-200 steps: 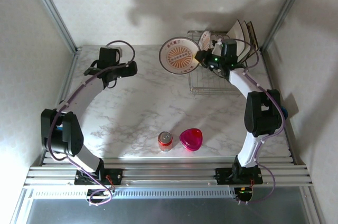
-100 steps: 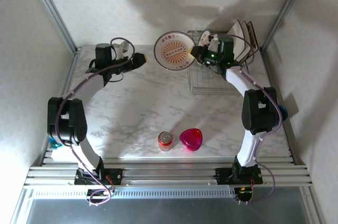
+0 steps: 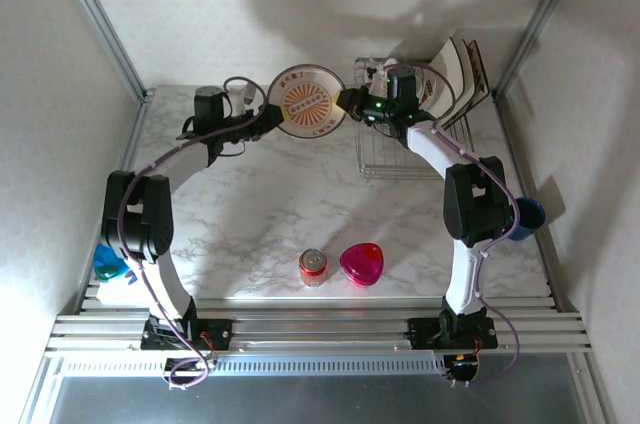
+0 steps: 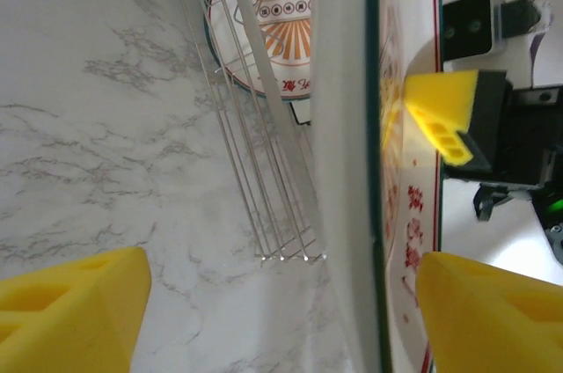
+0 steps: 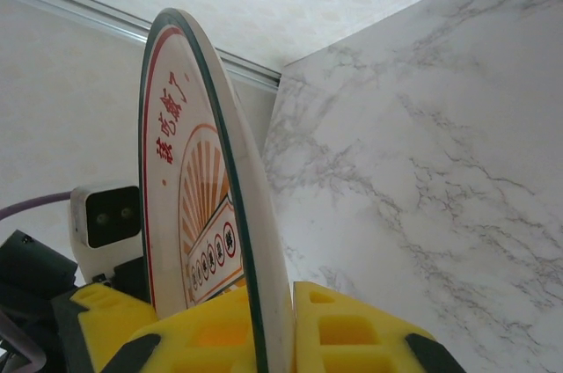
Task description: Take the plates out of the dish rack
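The right gripper is clamped on the rim of a round plate, held roughly flat just left of the dish rack. The left gripper has its fingers apart, one on either side of the opposite rim, neither touching it. More plates stand in the rack, to the right gripper's right.

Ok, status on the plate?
Right gripper shut on plate, held left of rack. Left gripper open, jaws astride its rim. Nothing in the way.
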